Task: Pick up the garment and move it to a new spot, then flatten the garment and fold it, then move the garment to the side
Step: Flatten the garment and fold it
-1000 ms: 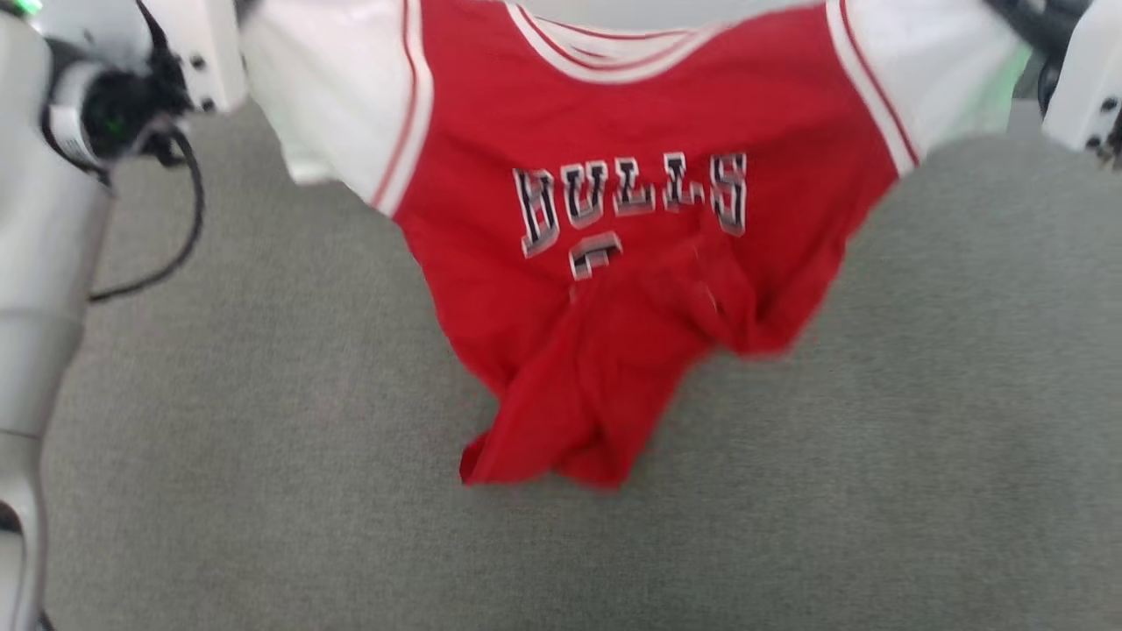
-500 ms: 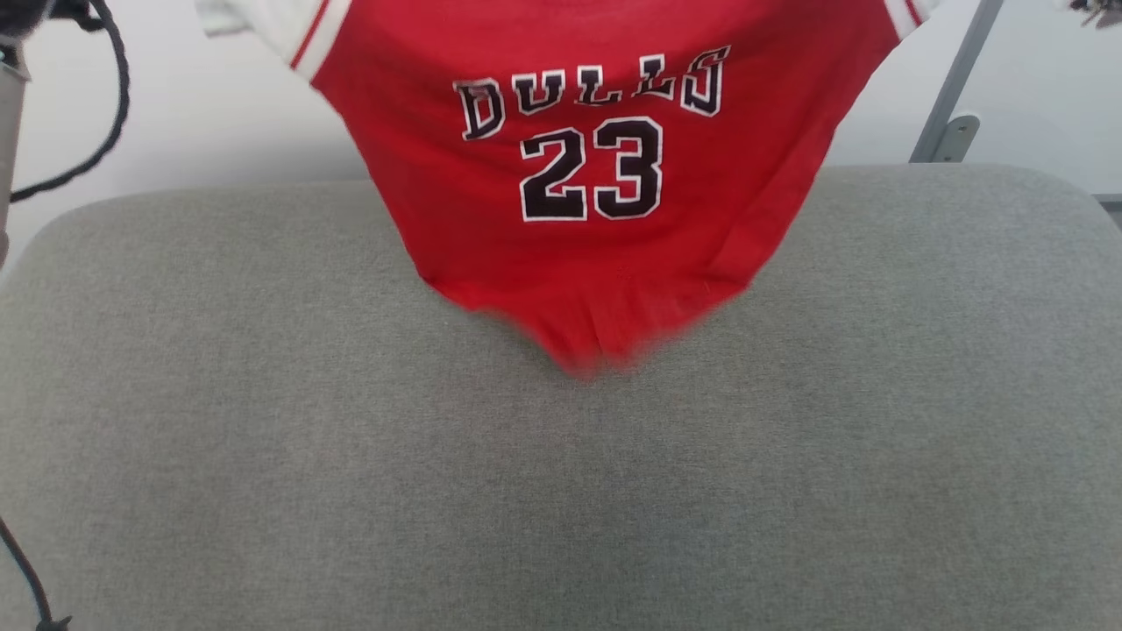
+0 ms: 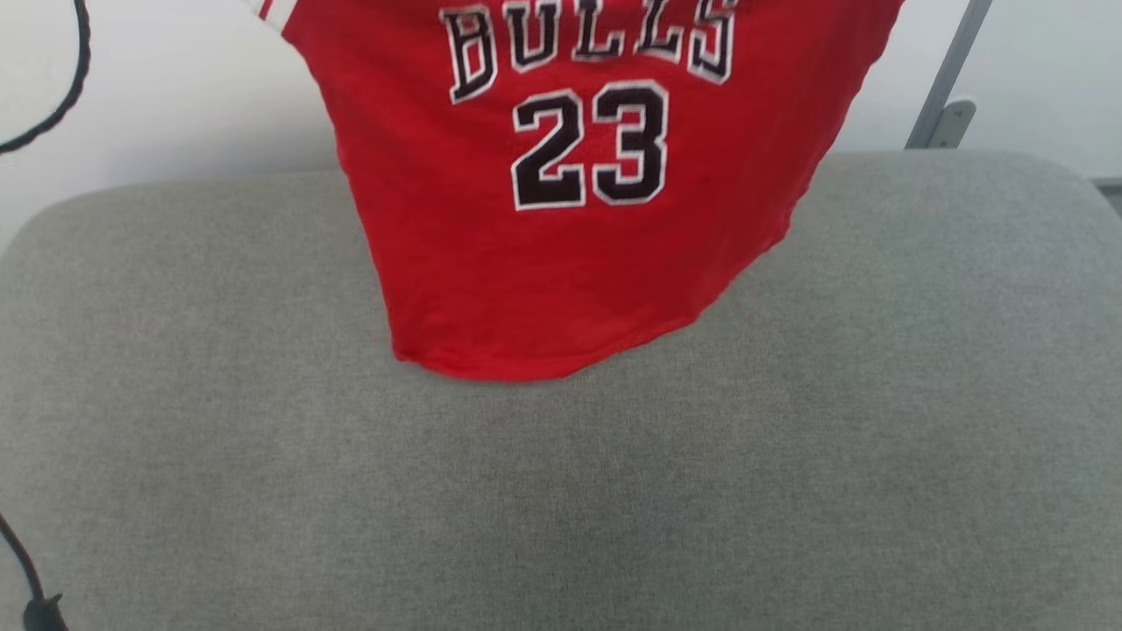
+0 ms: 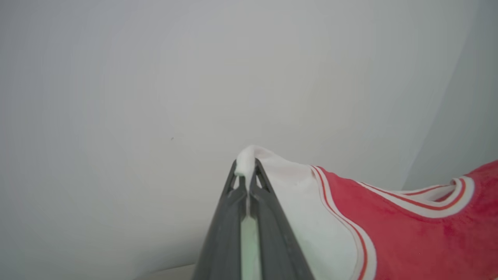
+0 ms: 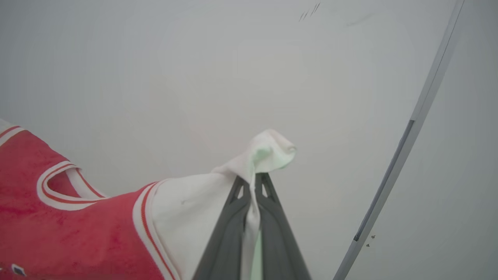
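Head view: garment [image 3: 561, 263] collar & sleeves cut off by top edge. Grey cushion [image 3: 561, 491] far rim partly hidden behind garment. Black cable [image 3: 79, 79] left of garment runs off-frame, ends unseen.

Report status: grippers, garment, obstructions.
Left gripper shut on garment sleeve. Right gripper shut on other sleeve. Garment hangs spread over grey cushion. Black cable lower left, apart from garment.

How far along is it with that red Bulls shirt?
Done: the pick-up. The left gripper and right gripper are each shut on a sleeve end of the red Bulls T-shirt, which hangs over the grey cushion. In hand: carrying it to a new spot. Left: laying it flat, folding, moving it aside.
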Robot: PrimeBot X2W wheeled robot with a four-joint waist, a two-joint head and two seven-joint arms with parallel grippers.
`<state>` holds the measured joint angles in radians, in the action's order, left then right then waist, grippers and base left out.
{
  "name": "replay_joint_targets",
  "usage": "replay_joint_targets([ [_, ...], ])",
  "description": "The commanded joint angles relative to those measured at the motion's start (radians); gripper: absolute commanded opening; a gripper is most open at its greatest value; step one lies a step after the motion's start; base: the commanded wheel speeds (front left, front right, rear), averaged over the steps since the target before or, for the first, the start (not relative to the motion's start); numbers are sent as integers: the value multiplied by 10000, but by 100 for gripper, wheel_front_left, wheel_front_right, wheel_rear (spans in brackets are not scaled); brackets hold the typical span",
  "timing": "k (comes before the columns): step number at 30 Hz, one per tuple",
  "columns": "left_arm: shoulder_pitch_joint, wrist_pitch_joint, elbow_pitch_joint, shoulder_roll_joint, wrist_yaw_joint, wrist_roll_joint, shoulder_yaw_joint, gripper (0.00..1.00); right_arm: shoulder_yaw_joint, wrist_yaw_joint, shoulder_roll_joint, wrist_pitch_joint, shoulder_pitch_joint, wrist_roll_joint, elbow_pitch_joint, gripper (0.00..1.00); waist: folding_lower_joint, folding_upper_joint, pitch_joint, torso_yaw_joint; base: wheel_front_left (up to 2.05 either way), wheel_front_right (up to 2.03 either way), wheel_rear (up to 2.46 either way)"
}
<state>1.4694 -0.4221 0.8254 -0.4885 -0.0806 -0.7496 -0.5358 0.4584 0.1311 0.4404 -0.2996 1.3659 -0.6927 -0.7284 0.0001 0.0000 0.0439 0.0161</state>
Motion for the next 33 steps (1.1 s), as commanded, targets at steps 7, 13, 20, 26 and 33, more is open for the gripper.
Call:
replay_joint_targets([
  [7,679,930,224,227,-38,234,12,0,-143,-7,-240,1154,903,829,-1092,0,-1,0,1197,48,0,0,0],
  [13,1611,2620,637,493,98,734,-39,0,21,-7,-619,2829,1906,1899,-2118,0,-1,0,2276,135,0,0,0],
  [20,2645,5563,977,811,69,1346,-37,0,-156,-7,-792,5265,3250,3657,-3378,0,-1,0,3272,306,0,0,0],
  [26,2515,6749,1369,953,-194,1477,0,0,-615,-7,-1115,5639,3292,4975,-3835,0,-1,0,3746,549,0,0,0],
  [33,1073,6878,2145,1121,-415,1422,-166,0,-750,-7,-1483,5643,2055,4752,-4348,0,-1,0,3803,683,0,0,0],
])
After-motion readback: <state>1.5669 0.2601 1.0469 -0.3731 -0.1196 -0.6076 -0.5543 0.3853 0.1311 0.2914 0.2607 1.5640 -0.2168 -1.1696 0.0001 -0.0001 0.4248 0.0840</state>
